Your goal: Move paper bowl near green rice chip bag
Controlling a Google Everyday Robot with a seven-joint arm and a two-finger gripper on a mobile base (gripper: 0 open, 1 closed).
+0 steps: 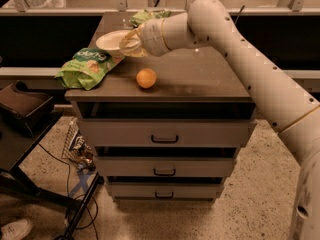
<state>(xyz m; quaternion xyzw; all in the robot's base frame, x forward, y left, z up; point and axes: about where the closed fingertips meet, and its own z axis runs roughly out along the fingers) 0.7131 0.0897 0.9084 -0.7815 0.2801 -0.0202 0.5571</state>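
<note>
Paper bowl (109, 40) is seen at back-left of bench (200, 76) top, just behind and right of green rice chip bag (86, 67). They are near each other, but contact cannot be told. Gripper (129, 43) is placed at the bowl's right rim and overlaps it. It is open, not clamped on the rim; whether it still touches it cannot be told from this view.

Handling (judged): bowl is taken to be v. light, thin-walled and easily crushed or bent. Only light grip force is needed. The wide flat rim is judged the best hold pt, pinched at one edge and kept approx. level. A slide or tip is likely if it is nudged rather than lifted. Chip bag is soft and crinkly and would be shoved aside by contact, so the bowl is best set down beside it, not on it.

Containers: bowl interior is seen at a shallow angle. Nothing is seen above the rim, so it is prob. empty, not confirmed. Drawers (165, 133) are all shut, contents hidden.

Other: orange ball (146, 78) lies toward front-centre, apart from the bowl. A smaller green bag (149, 16) is noted at the back edge behind the arm.
</note>
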